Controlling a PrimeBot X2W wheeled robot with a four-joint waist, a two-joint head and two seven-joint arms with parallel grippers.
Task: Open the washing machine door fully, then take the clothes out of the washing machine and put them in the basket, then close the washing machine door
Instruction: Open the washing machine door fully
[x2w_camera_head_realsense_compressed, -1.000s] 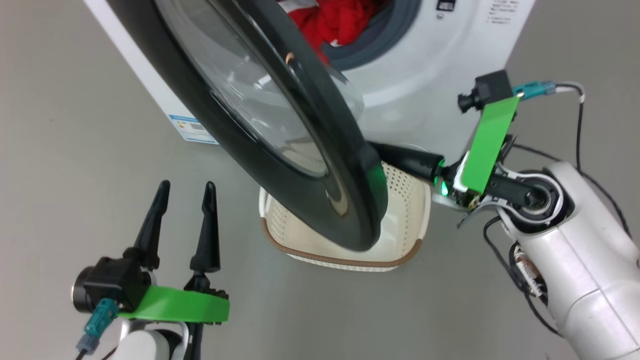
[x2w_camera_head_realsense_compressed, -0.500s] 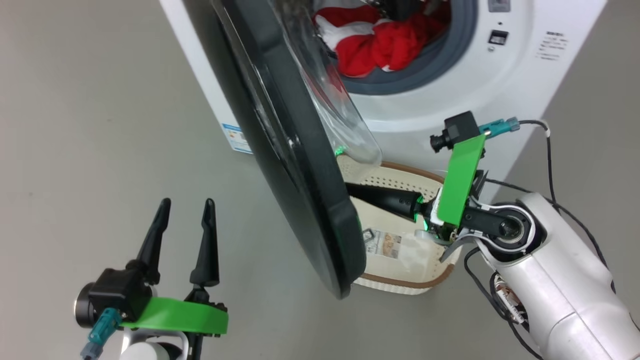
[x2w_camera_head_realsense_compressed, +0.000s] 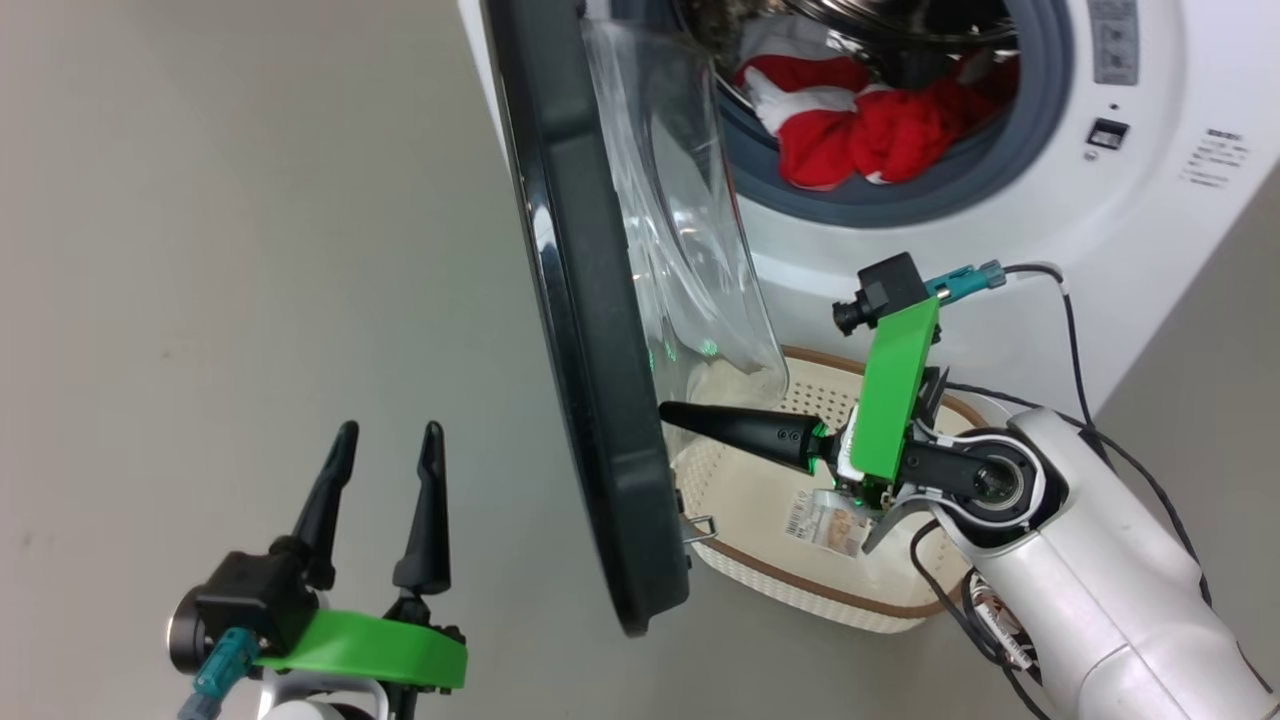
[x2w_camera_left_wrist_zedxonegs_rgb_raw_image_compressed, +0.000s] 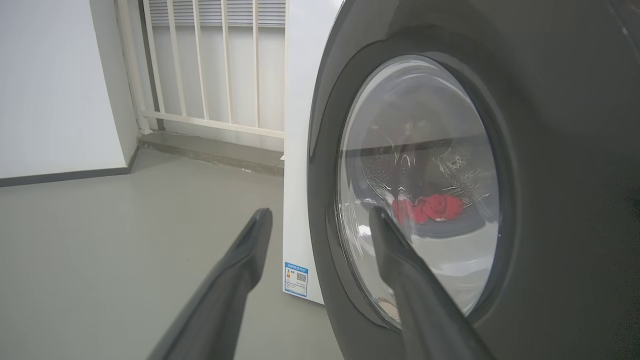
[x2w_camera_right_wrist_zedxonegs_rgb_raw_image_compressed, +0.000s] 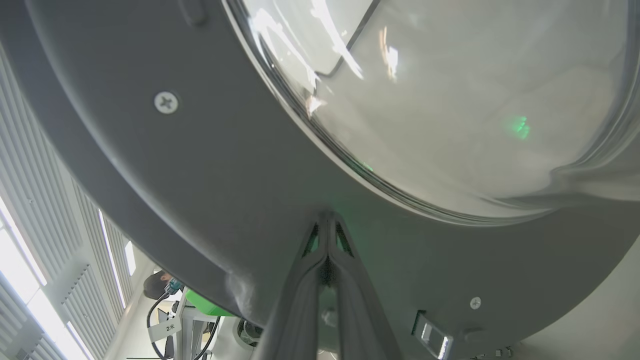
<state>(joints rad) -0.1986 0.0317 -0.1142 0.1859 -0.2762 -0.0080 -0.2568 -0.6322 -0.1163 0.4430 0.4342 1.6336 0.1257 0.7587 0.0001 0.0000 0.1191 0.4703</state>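
White forearm (x2w_camera_head_realsense_compressed: 1120, 620), green brackets (x2w_camera_head_realsense_compressed: 893, 395), black jaws

Reference: the washing machine door (x2w_camera_head_realsense_compressed: 590, 400), standing out edge-on from the washing machine (x2w_camera_head_realsense_compressed: 1000, 260).

Behind the door and to its right: the machine's front, with the drum (x2w_camera_head_realsense_compressed: 880, 22) set into it.

In the drum, right of the door's upper half: the clothes (x2w_camera_head_realsense_compressed: 870, 130), lying at the drum's bottom.

On the floor (x2w_camera_head_realsense_compressed: 200, 250), right of the door's lower edge and before the machine's front: the basket (x2w_camera_head_realsense_compressed: 780, 585), below the drum.

Right of the door, over the basket: the right claw (x2w_camera_head_realsense_compressed: 668, 411), tips against the door's inner face beneath the window (x2w_camera_head_realsense_compressed: 690, 250).

Left of the door, on its outer side, nearer the robot: the left claw (x2w_camera_head_realsense_compressed: 388, 440), apart from the door, above the floor.
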